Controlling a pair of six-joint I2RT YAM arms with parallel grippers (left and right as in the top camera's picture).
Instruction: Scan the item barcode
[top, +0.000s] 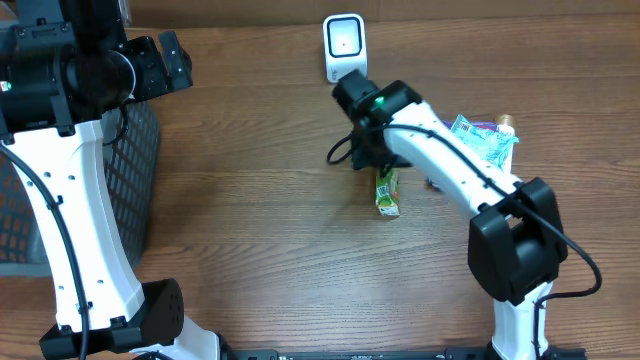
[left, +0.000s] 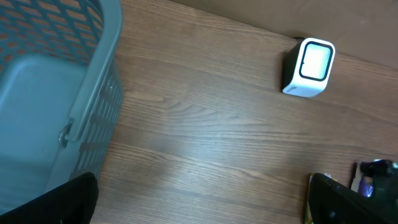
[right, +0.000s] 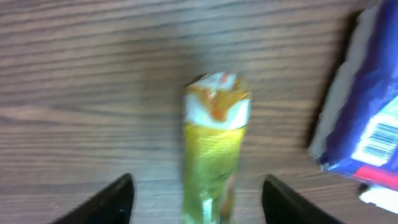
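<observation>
yellow-green packet (right: 214, 162), white scanner (top: 343, 45), grey basket (left: 102, 81)

Scanner (top: 343, 45): far centre of the surface (top: 260, 230)
Packet (top: 387, 192): yellow-green, flat, nearer than the scanner
Right claw (top: 371, 160): over the packet's far end
Basket (top: 135, 170): left edge

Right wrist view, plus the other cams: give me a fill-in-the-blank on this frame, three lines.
1. The yellow packet lies on the wooden ____.
2. The right gripper has its jaws ____, one finger on each side of the packet, touching nothing.
3. The mesh basket shows in the ____ wrist view.
Missing words: table; open; left.
</observation>
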